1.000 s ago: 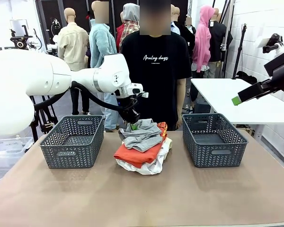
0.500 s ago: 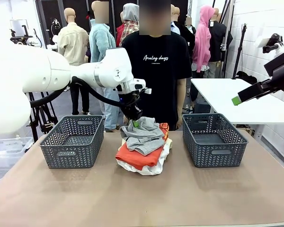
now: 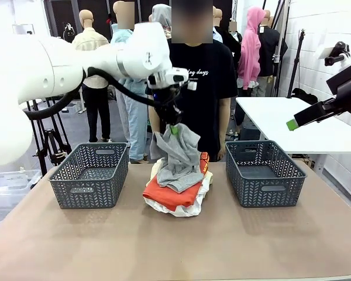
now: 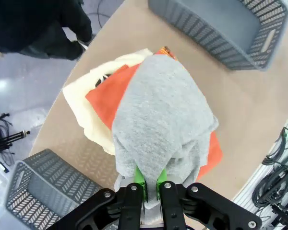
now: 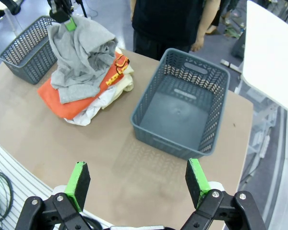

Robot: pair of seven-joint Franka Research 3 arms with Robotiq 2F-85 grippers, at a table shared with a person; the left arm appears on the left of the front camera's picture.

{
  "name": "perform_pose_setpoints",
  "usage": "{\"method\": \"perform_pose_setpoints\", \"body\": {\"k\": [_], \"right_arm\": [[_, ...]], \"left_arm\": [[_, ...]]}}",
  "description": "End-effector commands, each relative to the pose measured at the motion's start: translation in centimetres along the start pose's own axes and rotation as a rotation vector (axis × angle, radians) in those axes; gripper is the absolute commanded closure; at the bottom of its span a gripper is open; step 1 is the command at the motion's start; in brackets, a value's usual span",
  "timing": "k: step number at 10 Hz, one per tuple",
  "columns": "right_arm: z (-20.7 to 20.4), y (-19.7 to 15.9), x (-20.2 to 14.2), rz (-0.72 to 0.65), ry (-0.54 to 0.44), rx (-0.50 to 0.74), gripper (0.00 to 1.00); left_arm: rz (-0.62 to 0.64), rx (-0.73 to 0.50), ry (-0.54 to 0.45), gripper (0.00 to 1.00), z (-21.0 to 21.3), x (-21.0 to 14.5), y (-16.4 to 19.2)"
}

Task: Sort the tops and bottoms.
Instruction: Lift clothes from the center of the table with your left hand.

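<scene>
Grey garment (image 3: 178, 158), pinched by the left fingers (image 4: 140, 176), has risen from the pile at the middle of the table (image 3: 105, 246), its tail still on the orange-red garment (image 3: 169, 196), nearly free for sorting; right fingers (image 5: 79, 181) stand spread.

The grey fleecy cloth garment (image 4: 158, 110) looks soft, matt and slightly fuzzy. Beneath it, the orange-red cloth garment (image 3: 171, 194) is smoother and matt. The pale yellow cloth garment (image 4: 77, 108) is equally dull, and the white cloth garment with black print (image 3: 187, 209) looks thin. The dark grey openwork plastic basket on the left (image 3: 90, 175) and its twin on the right (image 3: 263, 172) show a faint sheen. The tan table top (image 3: 164, 246) is matt and even. The left arm's white shell (image 3: 52, 70) is glossy, and the black left gripper (image 4: 150, 179) is matt with green rubbery-looking pads.
</scene>
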State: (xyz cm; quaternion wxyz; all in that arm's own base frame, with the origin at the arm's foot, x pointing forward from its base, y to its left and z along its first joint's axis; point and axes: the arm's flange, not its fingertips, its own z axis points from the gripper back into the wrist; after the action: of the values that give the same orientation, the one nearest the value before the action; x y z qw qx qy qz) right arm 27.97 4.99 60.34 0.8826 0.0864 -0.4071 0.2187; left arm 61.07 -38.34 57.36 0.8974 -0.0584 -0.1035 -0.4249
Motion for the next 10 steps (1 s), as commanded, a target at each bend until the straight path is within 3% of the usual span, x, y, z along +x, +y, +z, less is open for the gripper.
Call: {"method": "perform_pose_setpoints", "body": {"k": [1,6,10], "right_arm": [[-0.1,0.1,0.0,-0.012,0.008,0.003,0.00],[-0.1,0.1,0.0,-0.012,0.008,0.003,0.00],[-0.1,0.1,0.0,-0.012,0.008,0.003,0.00]], "left_arm": [[-0.016,0.026,0.005,1.00,3.0,3.4,0.0],[-0.044,0.088,-0.079,1.00,13.0,7.7,-3.1],[-0.054,0.148,-0.131,1.00,18.5,8.1,-5.9]]}}
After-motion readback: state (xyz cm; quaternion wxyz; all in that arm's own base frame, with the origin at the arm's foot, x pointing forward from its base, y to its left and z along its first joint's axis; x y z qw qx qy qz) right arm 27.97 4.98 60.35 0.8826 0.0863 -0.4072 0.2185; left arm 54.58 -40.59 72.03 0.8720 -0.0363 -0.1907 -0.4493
